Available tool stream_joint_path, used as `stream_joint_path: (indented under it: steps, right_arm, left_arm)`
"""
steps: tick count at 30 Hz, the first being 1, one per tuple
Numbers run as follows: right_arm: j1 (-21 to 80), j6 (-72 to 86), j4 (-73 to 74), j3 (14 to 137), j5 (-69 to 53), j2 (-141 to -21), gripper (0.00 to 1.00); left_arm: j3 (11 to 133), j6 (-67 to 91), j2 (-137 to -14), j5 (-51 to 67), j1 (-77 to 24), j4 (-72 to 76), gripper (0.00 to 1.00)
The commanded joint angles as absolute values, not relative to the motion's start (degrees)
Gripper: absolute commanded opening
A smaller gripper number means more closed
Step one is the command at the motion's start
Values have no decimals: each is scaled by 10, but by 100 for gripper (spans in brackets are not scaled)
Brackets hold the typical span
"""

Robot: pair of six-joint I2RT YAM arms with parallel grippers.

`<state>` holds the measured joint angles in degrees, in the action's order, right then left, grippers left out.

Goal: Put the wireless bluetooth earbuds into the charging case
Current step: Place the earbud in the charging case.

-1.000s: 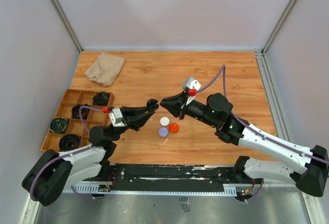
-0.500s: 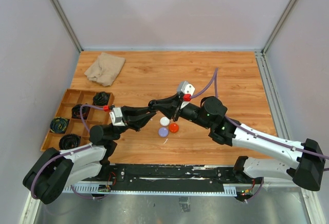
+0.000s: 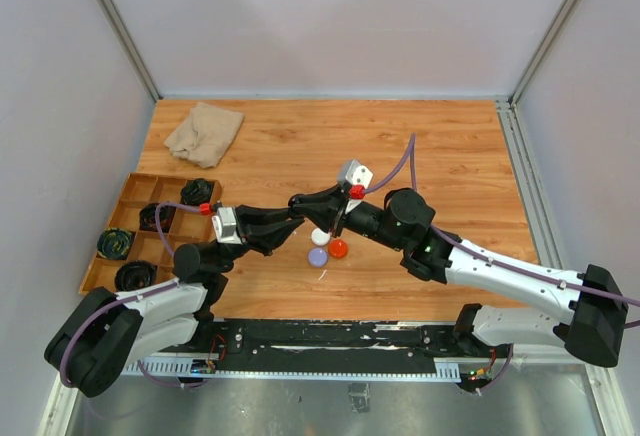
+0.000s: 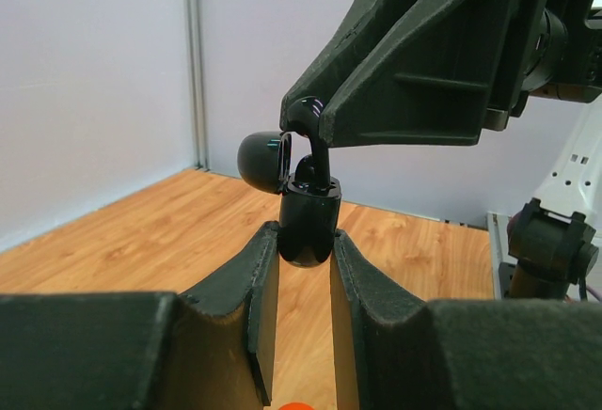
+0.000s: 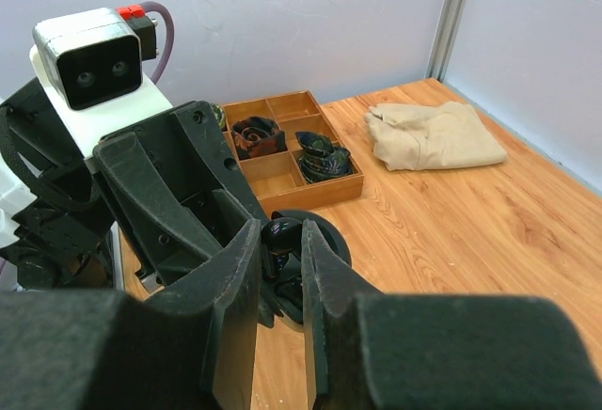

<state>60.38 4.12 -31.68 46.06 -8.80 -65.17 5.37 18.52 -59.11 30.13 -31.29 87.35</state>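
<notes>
A black charging case (image 4: 308,231) is held upright above the table, and my left gripper (image 4: 306,241) is shut on its body. Its lid (image 4: 261,160) hangs open to the back. My right gripper (image 5: 280,236) is shut on a black earbud (image 5: 285,234), which stands right over the case (image 5: 315,283). In the left wrist view the earbud (image 4: 313,161) reaches down to the case's open top. From above, both grippers meet at mid-table, left gripper (image 3: 288,212) against right gripper (image 3: 306,203); the case and bud are too small to make out there.
Three round pucks lie on the table just below the grippers: white (image 3: 320,237), lilac (image 3: 318,256) and red (image 3: 338,248). A wooden compartment tray (image 3: 110,218) with dark bundles sits at the left. A beige cloth (image 3: 204,132) lies at the back left.
My right gripper has moved left with the earbud until it met the case held by the left gripper. The left arm has barely moved.
</notes>
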Motion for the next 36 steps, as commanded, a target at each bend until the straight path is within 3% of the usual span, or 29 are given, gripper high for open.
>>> stream_joint_path:
  steps: [1,15,36]
  right_arm:
    - [615,24,-338,447,-73,-649,9]
    - [618,16,-340,435,-65,-641,10]
    - [623,10,-302,438,-62,-633,27]
  left_arm:
    - [64,197,-589,297,-315,948,0]
    - [55,207,-561,266,-315,948,0]
    - [48,191,-586,263,-315,957,0]
